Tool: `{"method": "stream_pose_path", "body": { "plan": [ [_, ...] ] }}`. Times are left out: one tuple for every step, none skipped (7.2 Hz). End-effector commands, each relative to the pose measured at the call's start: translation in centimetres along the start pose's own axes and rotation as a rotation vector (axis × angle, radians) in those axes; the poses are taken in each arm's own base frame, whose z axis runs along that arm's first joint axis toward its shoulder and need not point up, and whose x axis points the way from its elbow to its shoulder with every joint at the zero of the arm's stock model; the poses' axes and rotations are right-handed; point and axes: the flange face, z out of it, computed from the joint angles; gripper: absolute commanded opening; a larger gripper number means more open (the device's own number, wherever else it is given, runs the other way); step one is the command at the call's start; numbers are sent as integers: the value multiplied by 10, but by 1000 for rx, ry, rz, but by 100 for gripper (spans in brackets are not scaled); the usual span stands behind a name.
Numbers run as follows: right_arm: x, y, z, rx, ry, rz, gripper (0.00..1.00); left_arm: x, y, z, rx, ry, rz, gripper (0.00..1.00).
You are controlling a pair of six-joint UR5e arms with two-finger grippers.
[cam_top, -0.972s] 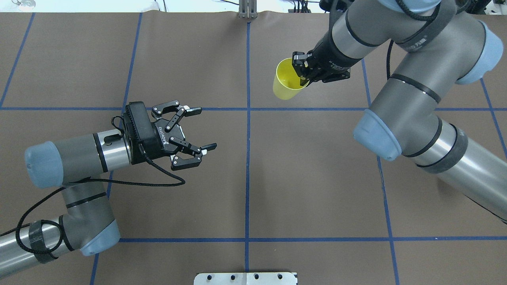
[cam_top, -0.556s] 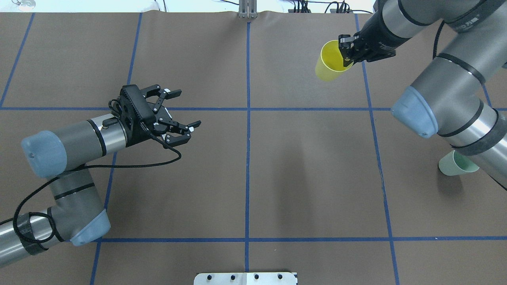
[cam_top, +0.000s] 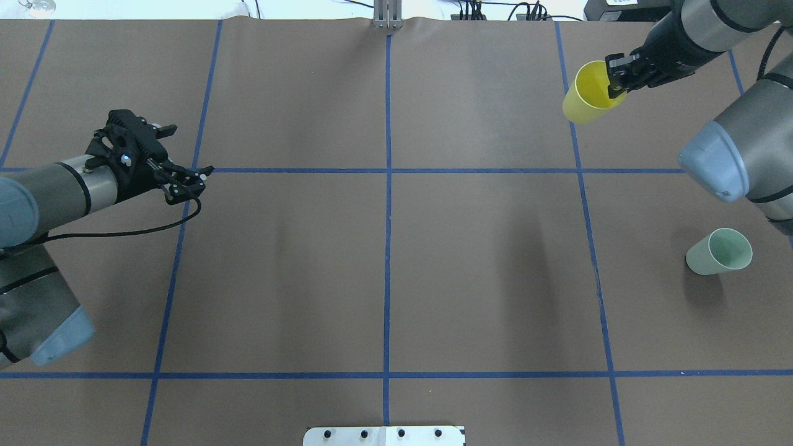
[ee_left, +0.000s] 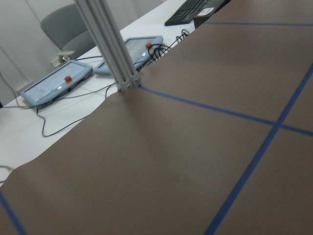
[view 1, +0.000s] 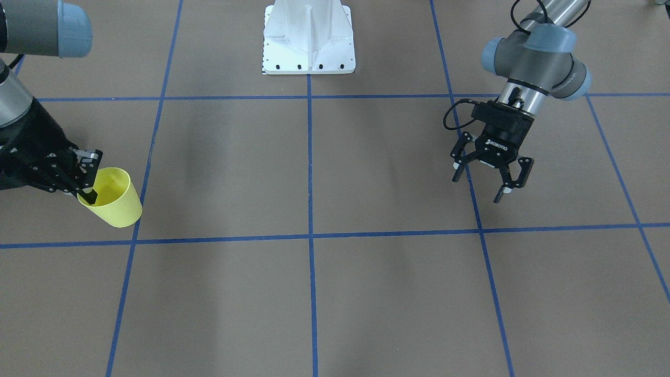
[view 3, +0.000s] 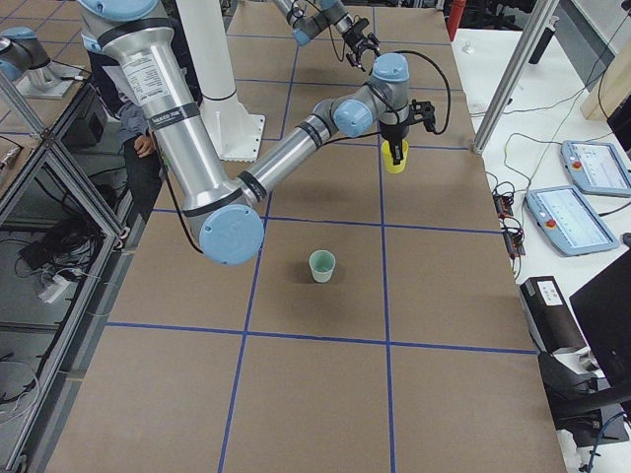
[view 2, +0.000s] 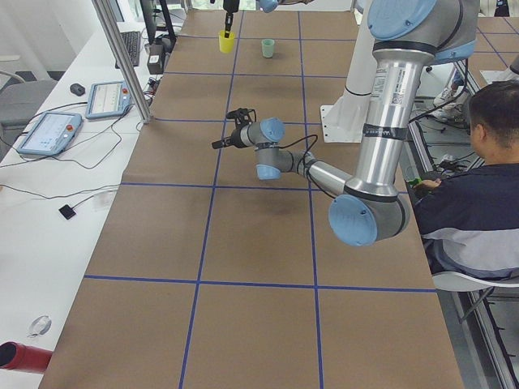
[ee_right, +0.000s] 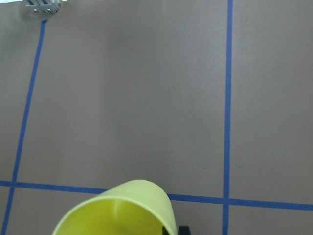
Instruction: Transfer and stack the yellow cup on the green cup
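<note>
Pinching tilted yellow cup (cam_top: 585,93) by rim, right gripper (cam_top: 616,83), far right | left gripper (cam_top: 191,148) spread | green cup (cam_top: 718,253) upright, nearer

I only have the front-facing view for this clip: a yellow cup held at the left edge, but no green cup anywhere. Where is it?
Observer: The overhead view shows the green cup upright on the table, on the robot's right and nearer the robot than the yellow cup.
Operator: Is anything in it or touching it?
Observer: It looks empty and stands alone. The right gripper is well apart from it, shut on the yellow cup's rim.
Operator: Anyone near the table?
Observer: The left side view shows a person seated beside the table on the robot's side.
</note>
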Motion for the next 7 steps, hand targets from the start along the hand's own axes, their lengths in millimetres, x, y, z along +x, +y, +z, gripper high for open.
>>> {"method": "stream_pose_path", "body": {
  "plan": [
    [52,5,-5,-20,14,-75,0,-68,45,-28,-260,-43,-49,99],
    [63,7,-7,-25,12,-91,0,-109,46,-46,-383,-26,-130,99],
    [83,11,-9,-37,11,-113,0,-141,61,-62,-455,-35,-201,100],
    [119,19,-16,-55,-4,-145,0,-167,86,-79,-497,-42,-231,100],
    [154,30,-20,-67,-4,-156,0,-196,107,-99,-565,-25,-156,100],
    [186,44,-22,-81,5,-177,0,-248,116,-137,-631,23,-173,100],
    [203,56,-22,-98,-16,-163,0,-283,124,-173,-669,80,-295,100]
  ]
}}
